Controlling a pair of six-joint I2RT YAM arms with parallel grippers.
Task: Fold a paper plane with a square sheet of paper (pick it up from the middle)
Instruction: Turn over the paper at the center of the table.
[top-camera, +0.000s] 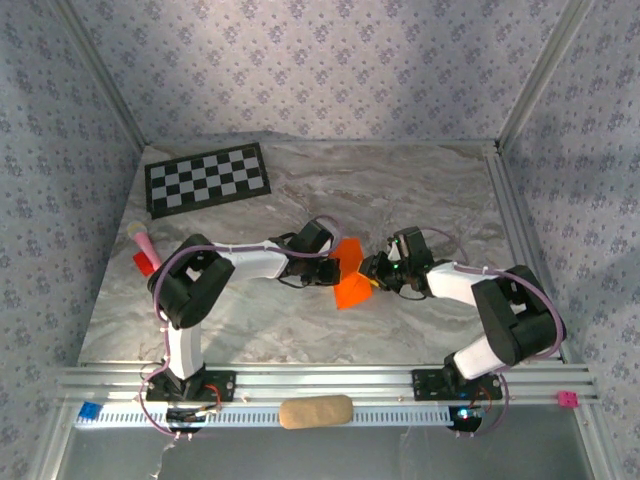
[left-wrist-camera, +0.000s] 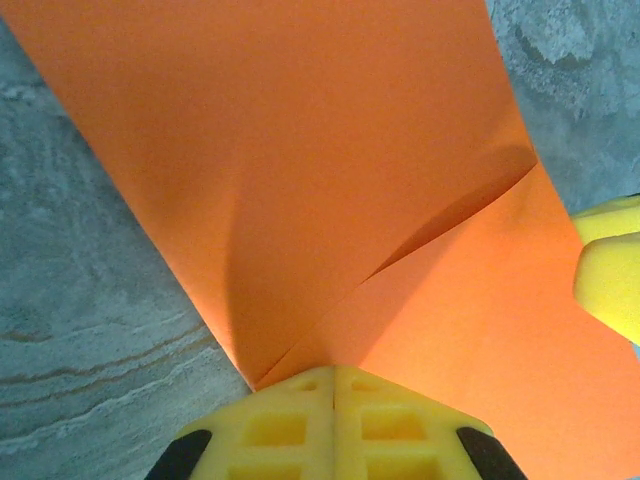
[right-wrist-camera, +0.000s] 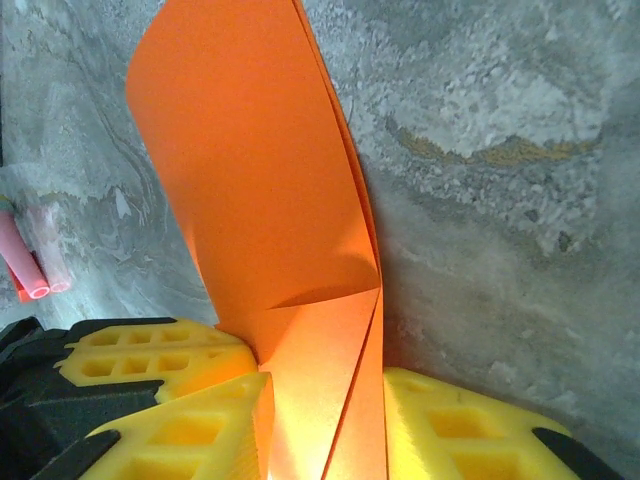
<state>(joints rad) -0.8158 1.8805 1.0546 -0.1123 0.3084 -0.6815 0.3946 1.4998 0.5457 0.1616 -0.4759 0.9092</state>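
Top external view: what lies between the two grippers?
The square sheet of paper, partly folded, as seen in the top view. The left gripper is shut on it; the right gripper straddles its other side.

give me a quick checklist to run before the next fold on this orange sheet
1. Left tool clamped on the square sheet of paper: ok, jaws shut at the fold's corner.
2. Right tool gripping the sheet: not ok, jaws stand apart with the paper between them.
3. A flap folded over: ok, diagonal fold edge visible.
4. Sheet lifted off the table: cannot tell.
5. Red and pink object apart from the paper: ok.
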